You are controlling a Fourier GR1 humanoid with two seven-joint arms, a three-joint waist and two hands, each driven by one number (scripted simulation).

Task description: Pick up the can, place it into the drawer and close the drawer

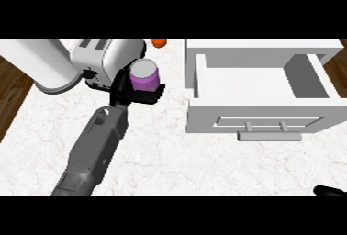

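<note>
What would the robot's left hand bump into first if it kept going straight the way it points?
Probably the toaster. The left hand is curled round the purple can and points up-counter toward it, though depth is hard to judge.

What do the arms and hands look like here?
Left forearm: grey, long, boxy casing that narrows toward the lower edge, no cables or markings visible. Left hand: black, blocky. Right hand: only a black tip shows at the lower right corner.

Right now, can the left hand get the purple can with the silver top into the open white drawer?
Probably yes. The left hand is curled round the purple can, and bare counter lies between it and the open drawer; nothing blocks the way.
</note>
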